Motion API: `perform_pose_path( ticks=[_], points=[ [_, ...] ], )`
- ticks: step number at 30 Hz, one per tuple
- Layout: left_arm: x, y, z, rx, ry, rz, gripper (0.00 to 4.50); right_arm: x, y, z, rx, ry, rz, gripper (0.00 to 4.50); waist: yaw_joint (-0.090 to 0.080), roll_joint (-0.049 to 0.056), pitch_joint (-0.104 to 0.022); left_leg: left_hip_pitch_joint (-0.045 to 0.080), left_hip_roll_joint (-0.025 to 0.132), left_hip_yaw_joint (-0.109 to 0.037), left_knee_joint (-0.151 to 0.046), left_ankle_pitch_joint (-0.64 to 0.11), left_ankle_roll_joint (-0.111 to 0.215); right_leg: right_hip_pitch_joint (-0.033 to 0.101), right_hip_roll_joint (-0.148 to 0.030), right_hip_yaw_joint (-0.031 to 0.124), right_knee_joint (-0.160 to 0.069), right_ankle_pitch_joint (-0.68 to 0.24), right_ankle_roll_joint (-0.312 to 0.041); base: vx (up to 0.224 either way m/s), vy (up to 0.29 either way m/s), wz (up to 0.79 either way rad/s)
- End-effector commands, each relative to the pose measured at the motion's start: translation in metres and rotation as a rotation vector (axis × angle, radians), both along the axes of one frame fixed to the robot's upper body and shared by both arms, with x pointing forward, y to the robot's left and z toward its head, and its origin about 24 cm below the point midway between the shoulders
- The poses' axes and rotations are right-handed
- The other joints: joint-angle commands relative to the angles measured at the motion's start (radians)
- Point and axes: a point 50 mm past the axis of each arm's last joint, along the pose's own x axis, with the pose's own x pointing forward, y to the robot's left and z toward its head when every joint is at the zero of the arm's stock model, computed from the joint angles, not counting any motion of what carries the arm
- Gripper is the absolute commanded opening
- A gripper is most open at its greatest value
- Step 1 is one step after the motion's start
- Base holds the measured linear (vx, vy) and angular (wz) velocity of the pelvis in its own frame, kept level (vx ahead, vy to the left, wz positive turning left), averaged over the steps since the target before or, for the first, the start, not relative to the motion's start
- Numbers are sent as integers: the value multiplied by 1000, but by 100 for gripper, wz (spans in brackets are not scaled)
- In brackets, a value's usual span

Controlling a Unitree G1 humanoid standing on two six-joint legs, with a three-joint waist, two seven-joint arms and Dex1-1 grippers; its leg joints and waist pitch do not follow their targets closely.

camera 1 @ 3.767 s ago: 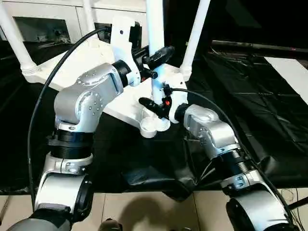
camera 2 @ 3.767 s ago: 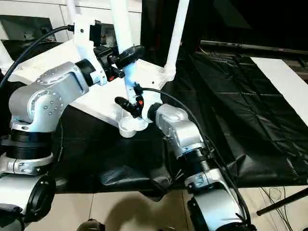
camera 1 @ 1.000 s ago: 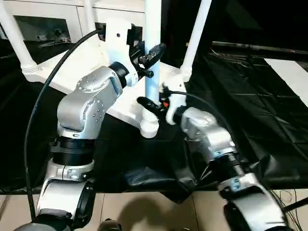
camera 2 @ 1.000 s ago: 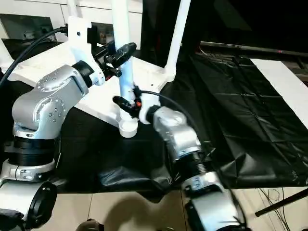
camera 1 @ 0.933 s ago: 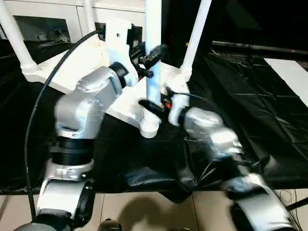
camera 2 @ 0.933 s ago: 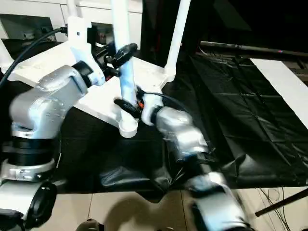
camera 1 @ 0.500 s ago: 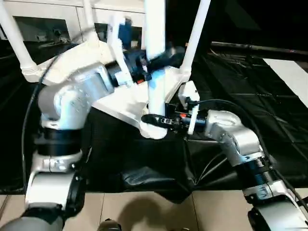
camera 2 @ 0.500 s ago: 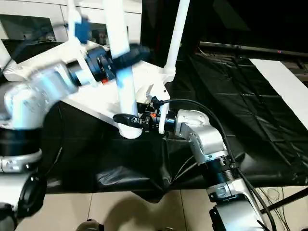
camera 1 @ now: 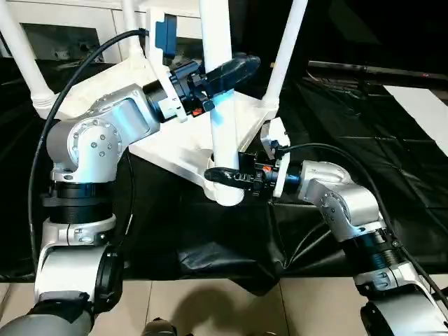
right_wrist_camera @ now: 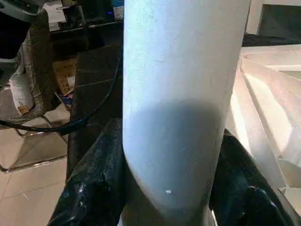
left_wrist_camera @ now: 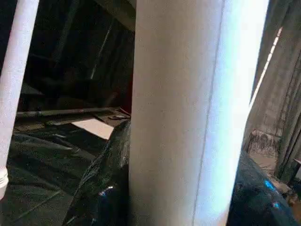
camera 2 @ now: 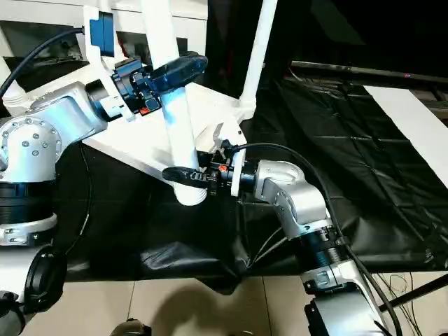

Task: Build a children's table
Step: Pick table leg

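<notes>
Leg (camera 1: pixel 218 105) upright in both my pincers, its thick end at the near corner socket (camera 1: pixel 225 194) of the tabletop (camera 1: pixel 183 143). Tabletop lies upside down, ribbed side up, on black sheeting (camera 1: pixel 336 112), so sockets face up and legs can go in from above. That's why I hold the leg vertical.

Left pincer (camera 1: pixel 222 75) wraps the leg higher up, fingers either side of the tube; left wrist view has the tube running between the black fingers (left_wrist_camera: pixel 101 188). Looks closed on it. Job there, I reckon: keep the leg plumb, stop it tipping.

Right pincer (camera 1: pixel 231 175) comes in level, low down, just above the socket, fingers (right_wrist_camera: pixel 94 183) hugging the tube from both sides. Gripping the leg too. Low hold prob. steers the end into the socket while the upper hold gives leverage.

Whether the leg is fully seated: no, its lower end shows below the right fingers, outside the socket.

Other legs already standing in their corners: one far right (camera 1: pixel 285 52), one far left (camera 1: pixel 21 52), one at the back (camera 1: pixel 129 17). So this is the last leg, task nearly done by my reckoning.

Behind: white cabinet (camera 1: pixel 70 31).

Writing/labels: none readable. Red marks near both wrists, too small to make out.
</notes>
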Motion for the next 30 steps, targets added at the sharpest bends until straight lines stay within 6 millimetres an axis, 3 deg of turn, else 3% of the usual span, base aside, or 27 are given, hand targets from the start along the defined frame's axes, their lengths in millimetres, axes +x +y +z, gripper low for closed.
perform_pose_path(
  ticks=[1,8,11,13,20,26,30],
  points=[
    [-1,-3,3,25,-24,-20,177,-2,-2,9,7,-46,11,244,0,9,-82,18,-10,11,-64,-261,-36,56,-37,27,-74,-234,-168,0,0,0],
    [-14,-9,-3,78,-37,-192,175,-3,-7,15,1,-15,68,305,2,9,-79,19,-9,12,-65,-272,-33,53,-39,28,-76,-273,-162,0,0,0],
    [-15,-8,-6,108,-42,-211,175,-5,-10,17,-25,14,133,308,2,0,-78,19,-8,11,-66,-270,-32,54,-39,27,-76,-278,-158,0,0,0],
    [-15,-8,-5,104,-44,-204,175,-6,-11,15,-62,19,159,308,4,3,-78,18,-8,12,-65,-263,-33,53,-40,28,-75,-274,-156,0,0,0],
    [-19,-9,-5,105,-54,-228,175,-8,-9,10,-100,62,185,308,4,-4,-80,16,-8,13,-64,-242,-35,54,-41,28,-72,-252,-163,0,0,0],
    [-21,-11,-6,103,-56,-236,175,-7,-6,9,-88,92,181,308,5,-4,-79,18,-8,12,-65,-260,-41,52,-43,28,-76,-293,-148,0,0,0],
    [-21,-12,-7,101,-55,-238,175,-7,-4,10,-80,96,186,308,4,-3,-80,18,-7,11,-65,-257,-44,52,-41,28,-73,-272,-153,0,0,0]
  ],
)
